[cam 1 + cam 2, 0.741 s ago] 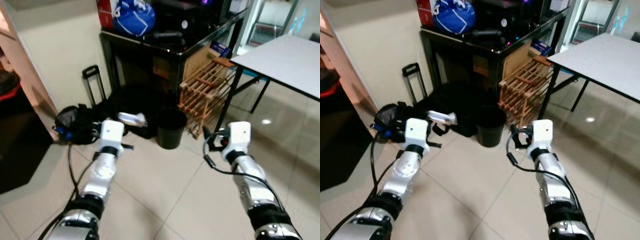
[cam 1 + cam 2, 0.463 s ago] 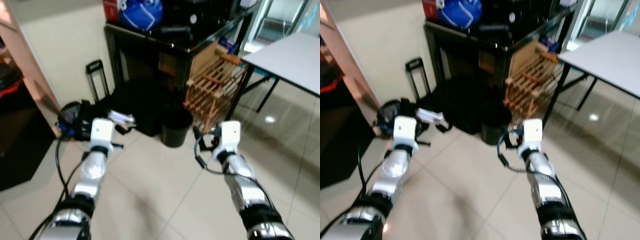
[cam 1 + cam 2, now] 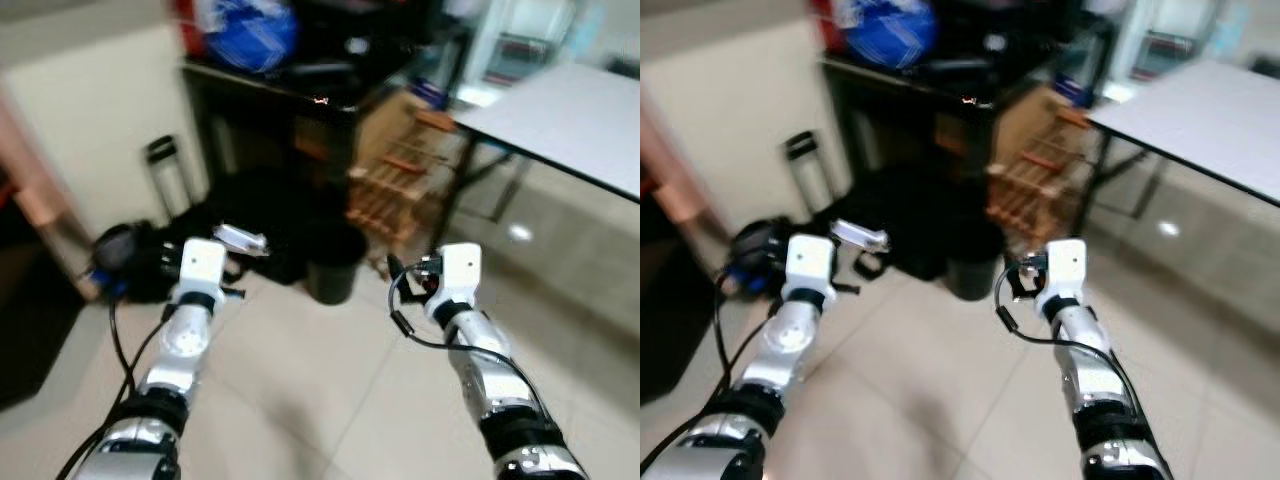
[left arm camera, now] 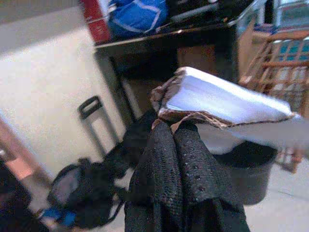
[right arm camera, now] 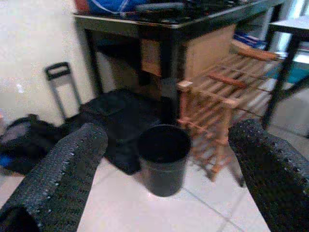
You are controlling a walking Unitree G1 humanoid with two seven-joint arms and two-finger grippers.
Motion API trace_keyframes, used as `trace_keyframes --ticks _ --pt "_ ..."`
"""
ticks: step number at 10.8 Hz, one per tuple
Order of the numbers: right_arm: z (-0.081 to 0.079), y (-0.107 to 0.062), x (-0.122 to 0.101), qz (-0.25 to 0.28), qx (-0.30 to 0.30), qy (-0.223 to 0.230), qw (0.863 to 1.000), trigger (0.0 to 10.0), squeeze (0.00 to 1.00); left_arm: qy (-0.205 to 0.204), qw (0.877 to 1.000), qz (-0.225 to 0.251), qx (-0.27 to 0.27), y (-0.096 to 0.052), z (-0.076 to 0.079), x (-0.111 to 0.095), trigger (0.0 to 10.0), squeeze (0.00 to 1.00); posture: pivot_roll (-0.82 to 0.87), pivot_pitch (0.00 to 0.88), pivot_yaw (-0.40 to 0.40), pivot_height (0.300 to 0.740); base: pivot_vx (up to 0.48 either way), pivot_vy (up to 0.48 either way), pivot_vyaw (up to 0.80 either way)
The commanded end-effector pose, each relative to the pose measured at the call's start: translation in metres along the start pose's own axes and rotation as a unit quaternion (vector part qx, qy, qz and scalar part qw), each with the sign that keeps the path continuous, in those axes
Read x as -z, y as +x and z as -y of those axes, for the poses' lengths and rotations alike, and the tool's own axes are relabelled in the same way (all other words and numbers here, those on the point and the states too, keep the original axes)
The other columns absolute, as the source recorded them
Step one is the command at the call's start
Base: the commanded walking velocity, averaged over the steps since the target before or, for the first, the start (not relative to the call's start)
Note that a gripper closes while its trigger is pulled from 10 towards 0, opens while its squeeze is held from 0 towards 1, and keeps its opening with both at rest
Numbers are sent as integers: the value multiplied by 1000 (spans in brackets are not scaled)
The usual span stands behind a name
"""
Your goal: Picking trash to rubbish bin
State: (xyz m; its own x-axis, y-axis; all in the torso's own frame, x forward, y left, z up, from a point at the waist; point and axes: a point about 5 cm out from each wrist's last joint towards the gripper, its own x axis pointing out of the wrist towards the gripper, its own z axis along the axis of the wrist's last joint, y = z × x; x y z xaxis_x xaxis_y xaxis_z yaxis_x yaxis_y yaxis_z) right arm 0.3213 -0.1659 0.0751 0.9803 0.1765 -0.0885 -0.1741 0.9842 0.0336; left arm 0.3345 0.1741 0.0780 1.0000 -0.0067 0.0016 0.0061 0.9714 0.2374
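Note:
My left gripper (image 3: pixel 238 243) is shut on a silvery white wrapper (image 3: pixel 240 238), held above the floor to the left of the black rubbish bin (image 3: pixel 331 272). In the left wrist view the wrapper (image 4: pixel 219 102) sticks out from the closed black fingers (image 4: pixel 181 159), with the bin (image 4: pixel 246 164) behind it. My right gripper (image 3: pixel 405 275) is open and empty, hovering to the right of the bin. The right wrist view has the bin (image 5: pixel 163 157) on the tiles between the two spread fingers (image 5: pixel 63 169).
A black table (image 3: pixel 320 95) with a blue bag (image 3: pixel 245 40) stands behind the bin. A wooden rack (image 3: pixel 395 195) leans to its right, and a white table (image 3: pixel 560 115) is at the far right. Black bags (image 3: pixel 135 260) and a trolley handle (image 3: pixel 165 170) lie left. Tiled floor lies in front.
The whole view has shifted and blurred, so the camera moved. Both arms keep about the same pose, the left still holding the wrapper.

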Motion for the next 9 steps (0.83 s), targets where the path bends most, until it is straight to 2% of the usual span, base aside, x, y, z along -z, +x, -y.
trace_keyframes --ticks 1,9 --pt "3 1 -3 6 7 3 1000 10000 0 5 1000 -5 8 0 4 1 10000 0 0 23 24 740 330 0 0" --pt "1 1 -3 6 7 4 1000 10000 0 8 1000 -6 8 1 3 0 10000 0 3 22 27 740 330 0 0"
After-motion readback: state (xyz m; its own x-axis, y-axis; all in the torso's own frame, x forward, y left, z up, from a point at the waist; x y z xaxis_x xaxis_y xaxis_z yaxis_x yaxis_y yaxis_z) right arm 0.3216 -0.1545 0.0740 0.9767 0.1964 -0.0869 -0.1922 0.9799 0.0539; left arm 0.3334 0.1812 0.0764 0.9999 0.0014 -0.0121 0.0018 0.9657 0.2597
